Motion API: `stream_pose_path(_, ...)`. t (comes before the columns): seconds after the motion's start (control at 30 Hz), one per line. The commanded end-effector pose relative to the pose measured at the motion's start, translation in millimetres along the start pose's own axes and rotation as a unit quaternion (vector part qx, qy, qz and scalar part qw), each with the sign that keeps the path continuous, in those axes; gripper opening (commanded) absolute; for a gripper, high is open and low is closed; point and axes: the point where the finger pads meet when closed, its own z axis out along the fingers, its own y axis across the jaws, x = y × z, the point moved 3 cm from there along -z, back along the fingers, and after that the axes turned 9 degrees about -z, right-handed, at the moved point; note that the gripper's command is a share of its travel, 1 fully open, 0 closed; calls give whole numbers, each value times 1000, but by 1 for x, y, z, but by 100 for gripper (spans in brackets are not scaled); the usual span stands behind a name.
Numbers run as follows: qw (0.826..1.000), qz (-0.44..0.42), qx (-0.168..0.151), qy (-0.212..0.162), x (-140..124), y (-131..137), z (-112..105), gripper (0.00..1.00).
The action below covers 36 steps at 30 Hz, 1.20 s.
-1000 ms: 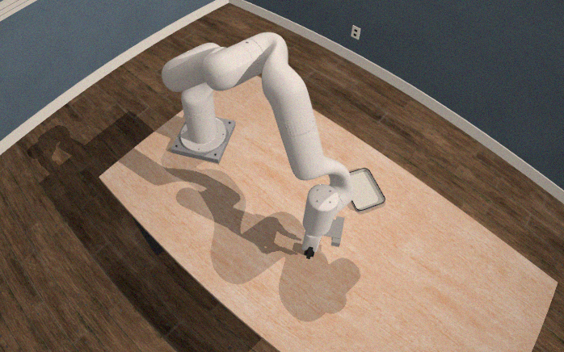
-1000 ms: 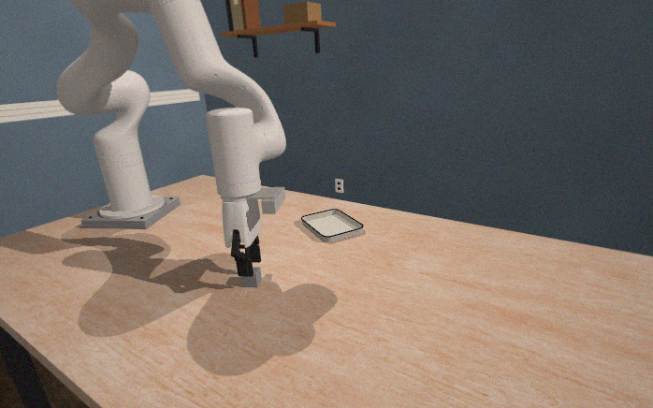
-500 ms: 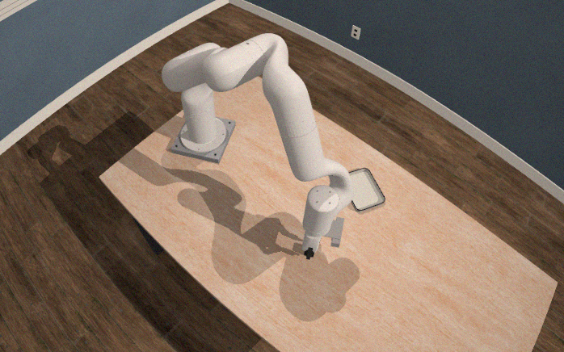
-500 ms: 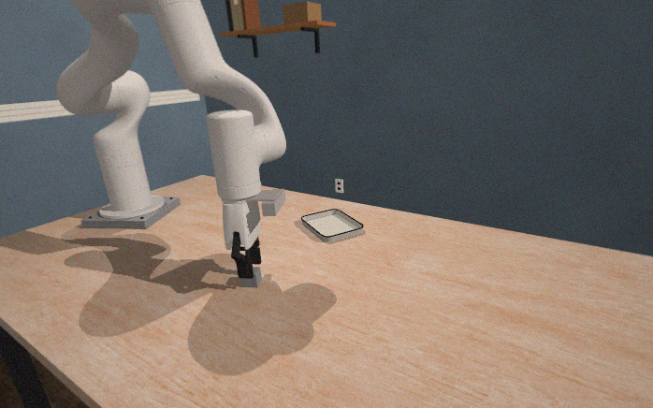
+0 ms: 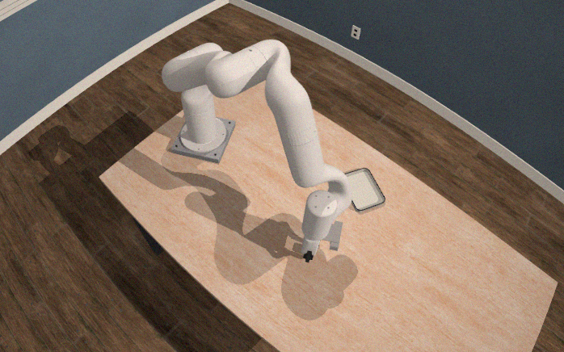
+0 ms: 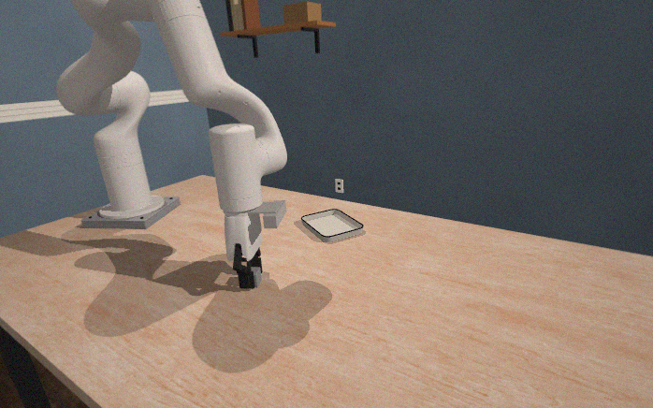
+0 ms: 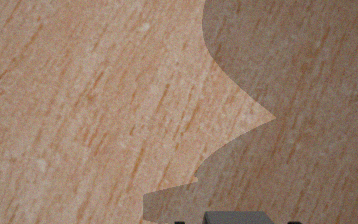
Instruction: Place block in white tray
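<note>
A small grey block (image 6: 254,275) sits on the wooden table top, in the arm's shadow. My gripper (image 6: 245,276) points straight down and its dark fingers stand on either side of the block, down at the table. The fingers are open and do not press on the block. In the wrist view only the block's top edge (image 7: 238,217) shows at the bottom, between the fingertips. In the top view the gripper (image 5: 307,257) hides the block. The white tray (image 6: 331,224) with a dark rim lies flat and empty, farther back and to the right; it also shows in the overhead view (image 5: 364,189).
The arm's base (image 5: 203,140) is bolted at the far left end of the table. A wall shelf (image 6: 278,22) with boxes hangs high behind the arm. The table's near edge runs close on the left side.
</note>
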Motion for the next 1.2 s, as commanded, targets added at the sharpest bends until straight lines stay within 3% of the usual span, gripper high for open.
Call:
stream_pose_path(0.0, 1000, 0, -1, 1, 1, 1, 1, 55)
stream_pose_path(0.4, 1000, 0, -1, 1, 1, 1, 1, 55)
stream_pose_path(0.43, 1000, 0, -1, 1, 1, 1, 1, 0)
stream_pose_path(1.17, 1000, 0, -1, 1, 1, 1, 1, 0)
